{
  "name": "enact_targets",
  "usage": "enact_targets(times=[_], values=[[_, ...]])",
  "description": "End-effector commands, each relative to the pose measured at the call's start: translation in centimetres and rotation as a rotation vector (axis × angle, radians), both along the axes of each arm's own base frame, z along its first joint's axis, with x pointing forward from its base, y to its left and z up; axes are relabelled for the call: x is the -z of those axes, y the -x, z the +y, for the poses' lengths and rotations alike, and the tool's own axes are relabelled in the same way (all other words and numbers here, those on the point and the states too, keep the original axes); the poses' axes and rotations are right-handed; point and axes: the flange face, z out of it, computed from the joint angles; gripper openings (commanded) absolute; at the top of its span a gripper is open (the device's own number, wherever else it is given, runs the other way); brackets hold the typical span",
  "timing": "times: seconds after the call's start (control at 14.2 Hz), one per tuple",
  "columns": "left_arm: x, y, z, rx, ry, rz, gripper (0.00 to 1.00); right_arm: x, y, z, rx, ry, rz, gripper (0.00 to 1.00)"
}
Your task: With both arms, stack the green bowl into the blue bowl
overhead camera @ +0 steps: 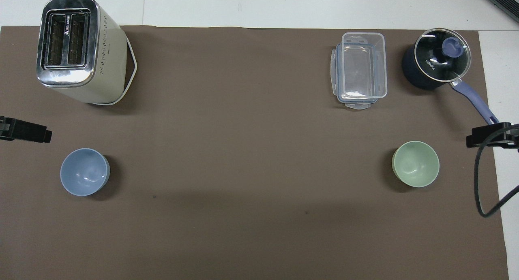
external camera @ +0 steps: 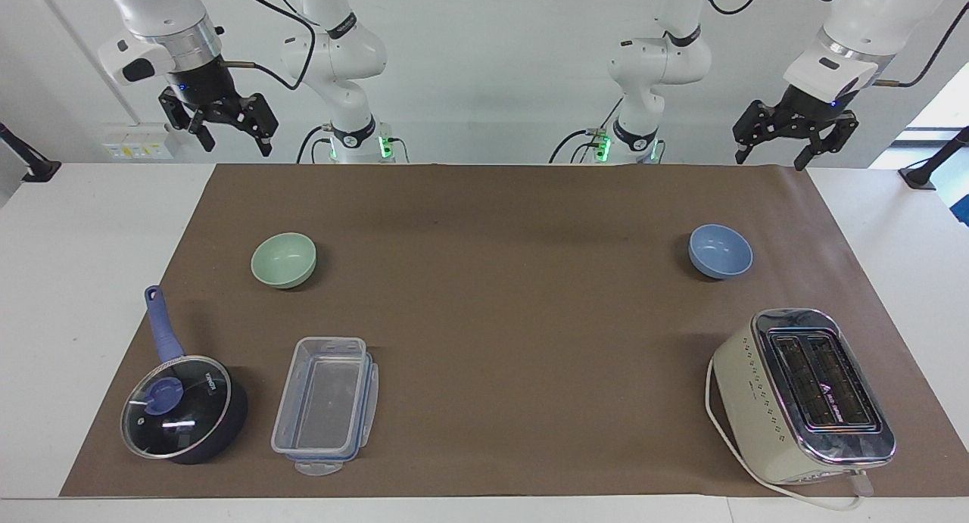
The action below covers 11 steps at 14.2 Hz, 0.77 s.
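The pale green bowl (external camera: 284,259) (overhead camera: 415,163) sits upright and empty on the brown mat, toward the right arm's end of the table. The blue bowl (external camera: 720,251) (overhead camera: 84,172) sits upright and empty toward the left arm's end, about as near to the robots as the green one. My right gripper (external camera: 235,143) hangs open and empty high over the mat toward the right arm's end, well apart from the green bowl. Toward the left arm's end my left gripper (external camera: 772,160) hangs open and empty, high above the table and apart from the blue bowl.
A cream toaster (external camera: 806,394) with a white cord stands farther from the robots than the blue bowl. A dark-blue lidded saucepan (external camera: 184,408) and a clear plastic container (external camera: 325,406) sit farther out than the green bowl. The brown mat (external camera: 500,281) stretches bare between the bowls.
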Motion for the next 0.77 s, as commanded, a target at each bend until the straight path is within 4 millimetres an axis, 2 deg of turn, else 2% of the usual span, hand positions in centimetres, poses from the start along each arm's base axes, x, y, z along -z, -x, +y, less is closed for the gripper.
enact_targets(times=[0.0, 0.14, 0.35, 0.7], values=[[1.3, 0.3, 0.9, 0.018, 0.002, -0.004, 1.0, -0.3, 0.3, -0.2, -0.018, -0.007, 0.004, 1.0], [3.3, -0.1, 2.9, 0.034, 0.04, -0.003, 1.0, -0.3, 0.3, -0.2, -0.018, -0.007, 0.006, 1.0], [7.2, -0.5, 6.9, 0.014, 0.144, -0.014, 1.0, -0.3, 0.3, -0.2, -0.018, -0.007, 0.006, 1.0], [14.8, 0.5, 12.2, 0.095, 0.238, -0.028, 1.0, -0.3, 0.3, -0.2, -0.018, -0.007, 0.006, 1.0]])
